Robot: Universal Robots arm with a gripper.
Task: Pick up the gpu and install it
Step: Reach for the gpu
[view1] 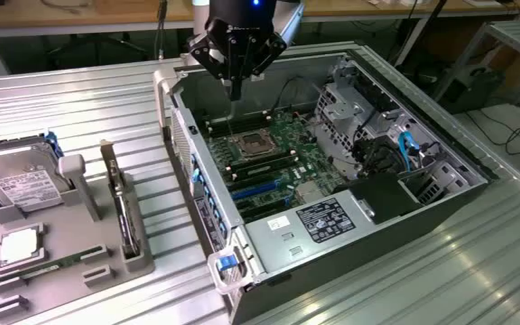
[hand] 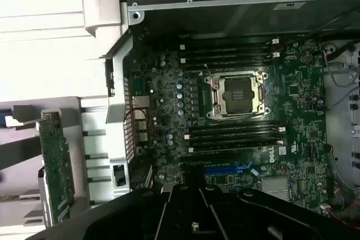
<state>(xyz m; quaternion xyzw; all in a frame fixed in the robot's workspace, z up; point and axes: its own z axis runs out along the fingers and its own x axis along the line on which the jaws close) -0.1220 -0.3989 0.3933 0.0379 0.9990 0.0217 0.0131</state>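
Gpu [view1: 124,210] upright in holder [view1: 70,271] on worktop [view1: 89,101], untouched, at the exterior view's left of computer case [view1: 378,271]. Hand [view1: 233,95] shut, empty, above motherboard [view1: 278,159]. Pick-up stage; calls for opened hand.

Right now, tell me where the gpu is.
On the exterior view's left, the gpu stands on edge in the grey holder, between the hard drive and the open case.

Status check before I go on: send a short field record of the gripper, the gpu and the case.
gripper: shut, holding nothing, hanging over the open case
gpu: standing on edge in the grey holder, on the exterior view's left, apart from the gripper
case: side open, motherboard exposed
task state: gpu not yet picked up
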